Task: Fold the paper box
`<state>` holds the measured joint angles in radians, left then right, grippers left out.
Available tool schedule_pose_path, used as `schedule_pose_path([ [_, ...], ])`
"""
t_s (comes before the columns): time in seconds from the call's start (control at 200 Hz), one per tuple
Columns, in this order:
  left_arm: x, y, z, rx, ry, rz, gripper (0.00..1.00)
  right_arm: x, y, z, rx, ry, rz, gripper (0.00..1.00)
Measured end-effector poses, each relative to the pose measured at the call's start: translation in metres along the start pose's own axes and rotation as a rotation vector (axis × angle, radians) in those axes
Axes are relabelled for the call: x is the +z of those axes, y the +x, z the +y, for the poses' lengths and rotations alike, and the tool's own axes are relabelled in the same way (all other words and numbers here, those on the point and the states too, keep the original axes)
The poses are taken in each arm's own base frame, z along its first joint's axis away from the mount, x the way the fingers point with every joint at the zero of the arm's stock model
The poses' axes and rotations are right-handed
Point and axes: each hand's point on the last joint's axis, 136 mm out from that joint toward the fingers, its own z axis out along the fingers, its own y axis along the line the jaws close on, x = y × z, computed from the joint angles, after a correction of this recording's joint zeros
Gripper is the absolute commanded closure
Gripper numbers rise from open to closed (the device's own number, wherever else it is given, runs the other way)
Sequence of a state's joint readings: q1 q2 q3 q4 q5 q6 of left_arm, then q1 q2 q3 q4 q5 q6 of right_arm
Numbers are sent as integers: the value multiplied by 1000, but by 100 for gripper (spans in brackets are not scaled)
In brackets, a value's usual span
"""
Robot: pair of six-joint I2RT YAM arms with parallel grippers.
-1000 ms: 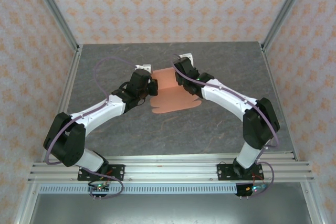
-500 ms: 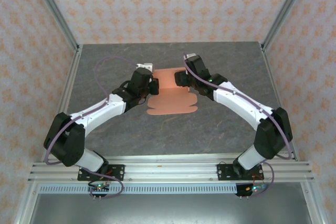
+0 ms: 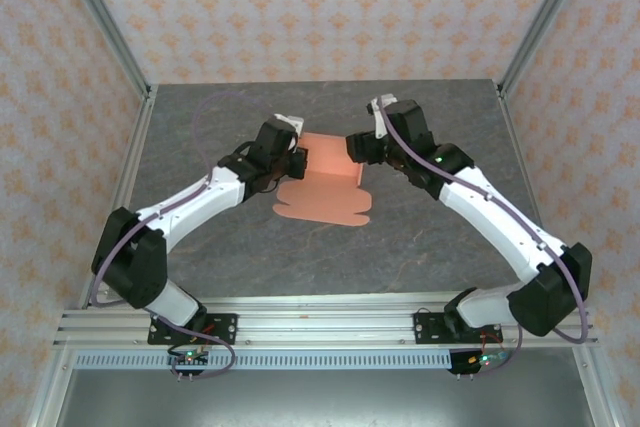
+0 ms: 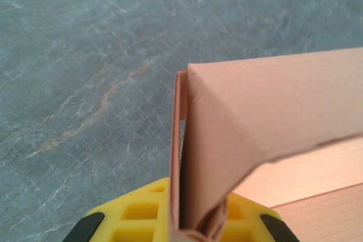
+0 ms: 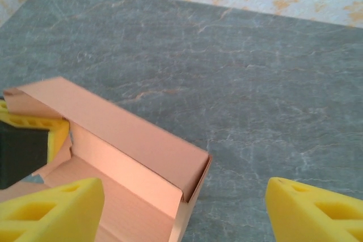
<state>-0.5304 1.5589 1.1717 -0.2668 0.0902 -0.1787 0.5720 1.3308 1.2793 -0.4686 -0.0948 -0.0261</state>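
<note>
the left gripper (image 3: 297, 162) pinches shut on the folded left end of the paper box (image 3: 325, 189) at the middle of the table (image 3: 450, 247), apparently to hold its raised back wall upright, while the right gripper (image 3: 356, 147) hangs open just beside the right end, gripping nothing.

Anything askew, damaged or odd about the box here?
Nothing torn. The paper box is half formed: far wall upright, near flaps unfolded and held off the table. Where the left hand pinches its end, the card bows rather than creasing cleanly.
</note>
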Motion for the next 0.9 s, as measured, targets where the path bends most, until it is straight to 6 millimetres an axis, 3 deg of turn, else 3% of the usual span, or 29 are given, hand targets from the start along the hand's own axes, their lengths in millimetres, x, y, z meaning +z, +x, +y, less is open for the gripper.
schedule_pose_path([
  [0.06, 4, 3, -3, 52, 4, 53, 100, -5, 0, -6, 20, 17, -12, 25],
  [0.155, 10, 23, -3, 124, 16, 173, 100, -8, 9, -12, 47, 39, -6, 26],
  [0.285, 9, 63, 0, 211, 48, 367, 100, -6, 33, -21, 87, 72, 29, 26],
  [0.4, 6, 86, 1, 289, 75, 520, 99, -8, 60, -27, 117, 88, 59, 26],
  [0.53, 12, 103, 4, 363, 90, 661, 96, -16, 81, -32, 147, 88, 60, 27],
  [0.711, 35, 128, 8, 430, 112, 841, 95, -16, 95, -34, 165, 90, 65, 27],
  [0.901, 55, 130, 1, 490, 130, 909, 93, -19, 103, -37, 167, 98, 62, 27],
])
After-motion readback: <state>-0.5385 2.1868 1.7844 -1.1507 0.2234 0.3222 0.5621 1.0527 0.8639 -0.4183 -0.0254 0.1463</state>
